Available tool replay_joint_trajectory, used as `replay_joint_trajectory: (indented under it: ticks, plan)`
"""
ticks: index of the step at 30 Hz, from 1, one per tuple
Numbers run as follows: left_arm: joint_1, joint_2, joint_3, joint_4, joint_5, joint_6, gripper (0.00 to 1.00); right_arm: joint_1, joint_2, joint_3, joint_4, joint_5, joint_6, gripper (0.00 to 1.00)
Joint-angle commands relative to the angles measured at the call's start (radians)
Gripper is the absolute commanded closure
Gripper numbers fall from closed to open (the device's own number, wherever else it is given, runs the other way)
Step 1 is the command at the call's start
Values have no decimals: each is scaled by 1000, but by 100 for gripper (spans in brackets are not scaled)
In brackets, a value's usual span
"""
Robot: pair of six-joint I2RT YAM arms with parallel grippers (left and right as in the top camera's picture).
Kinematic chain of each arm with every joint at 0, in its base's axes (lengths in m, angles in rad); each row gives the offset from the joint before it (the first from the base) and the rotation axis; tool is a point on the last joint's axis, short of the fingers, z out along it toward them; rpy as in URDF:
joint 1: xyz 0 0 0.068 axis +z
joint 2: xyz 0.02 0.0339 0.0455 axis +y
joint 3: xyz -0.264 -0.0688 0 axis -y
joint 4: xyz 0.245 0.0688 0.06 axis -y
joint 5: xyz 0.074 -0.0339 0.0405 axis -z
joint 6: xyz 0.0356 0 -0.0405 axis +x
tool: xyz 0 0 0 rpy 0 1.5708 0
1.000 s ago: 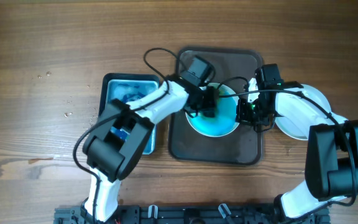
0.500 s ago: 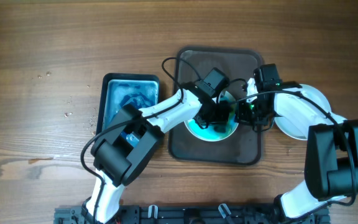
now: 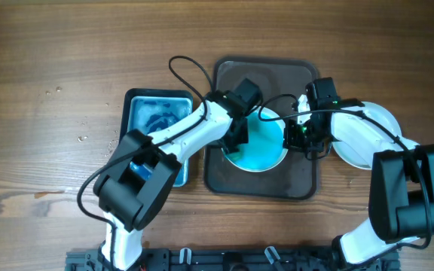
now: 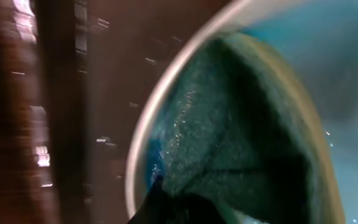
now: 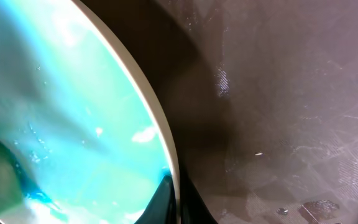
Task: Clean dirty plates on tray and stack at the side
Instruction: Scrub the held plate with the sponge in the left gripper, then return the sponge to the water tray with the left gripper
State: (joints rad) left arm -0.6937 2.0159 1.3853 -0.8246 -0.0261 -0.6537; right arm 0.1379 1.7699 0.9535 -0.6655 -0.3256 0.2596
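Observation:
A white plate (image 3: 261,143) covered in blue-green wash lies on the dark tray (image 3: 292,79). My left gripper (image 3: 236,135) is shut on a green sponge (image 4: 241,124) and presses it on the plate's left edge (image 4: 140,149). My right gripper (image 3: 301,135) is shut on the plate's right rim (image 5: 166,149), one finger inside and one outside. The wet plate face fills the left of the right wrist view (image 5: 61,93). Clean white plates (image 3: 379,120) lie on the table right of the tray, partly hidden by my right arm; I cannot tell how many.
A blue basin (image 3: 157,113) of blue water stands just left of the tray. The tray's wet dark surface shows in the right wrist view (image 5: 278,93) and in the left wrist view (image 4: 98,93). Wooden table (image 3: 51,60) lies all around.
My left gripper has swept the sponge across the plate, first toward the middle right, then back to the left edge. The right gripper has kept its hold on the rim.

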Motion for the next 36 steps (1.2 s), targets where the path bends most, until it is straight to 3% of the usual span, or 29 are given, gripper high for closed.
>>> replay_joint_trajectory:
  ticks: [1,5,9,12,14,18,21,27,30,34,36]
  plan:
    - [31,-98,-29,-16,3,-8,96,-1,29,-13,3,63,-21,96]
    - [45,-219,-29,-20,172,-6,96,-1,29,-13,2,63,-24,96]
    - [99,-368,-29,-75,185,-5,96,-1,29,-13,2,63,-24,96]
    - [168,-461,-29,-155,113,-5,96,-1,29,-13,18,63,-24,96]
    - [224,-499,-29,-231,-18,-6,96,-1,29,-13,46,63,-24,96]
    - [314,-490,-52,-317,-151,-6,96,-1,29,-13,104,63,-21,95]
    - [367,-475,-166,-249,-147,-7,96,-1,29,-12,108,77,-23,96]
    - [401,-468,-399,-47,-89,-6,89,7,-81,77,-92,126,-23,96]
    - [413,-473,-400,-31,-53,-5,76,42,-185,134,-186,135,-55,96]
    - [442,-501,-370,-45,-21,-5,40,143,-298,216,-266,165,-49,96]
    - [471,-528,-334,-81,1,1,34,209,-330,245,-265,195,-43,96]
